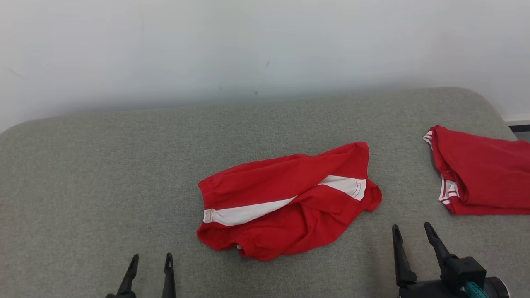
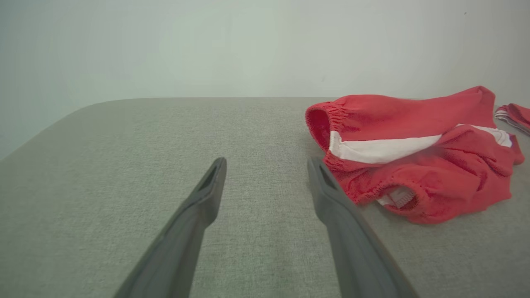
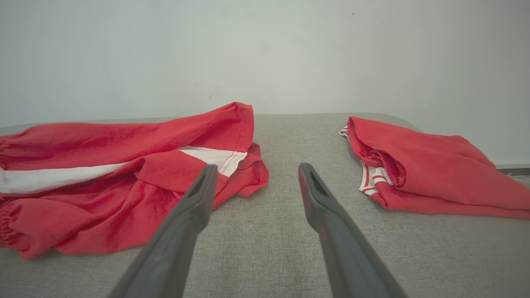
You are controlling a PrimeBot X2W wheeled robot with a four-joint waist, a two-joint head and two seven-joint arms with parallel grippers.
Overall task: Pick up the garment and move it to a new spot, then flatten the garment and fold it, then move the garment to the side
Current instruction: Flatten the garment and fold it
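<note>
The garment [image 1: 285,198] is a pair of red shorts with a white side stripe, lying rumpled in the middle of the grey cushioned surface [image 1: 103,178]. It also shows at the right of the left wrist view [image 2: 414,153] and at the left of the right wrist view [image 3: 124,178]. My left gripper [image 1: 151,260] stands open near the front edge, left of the garment and apart from it, with nothing between its fingers [image 2: 207,194]. My right gripper [image 1: 412,231] is open too, just right of the garment's lower corner, empty and not touching it.
A second red garment with white striped trim [image 1: 480,174] lies folded at the surface's right edge, seen also in the right wrist view [image 3: 422,169]. A pale wall [image 1: 248,49] rises behind the surface. Bare grey fabric stretches across the left half.
</note>
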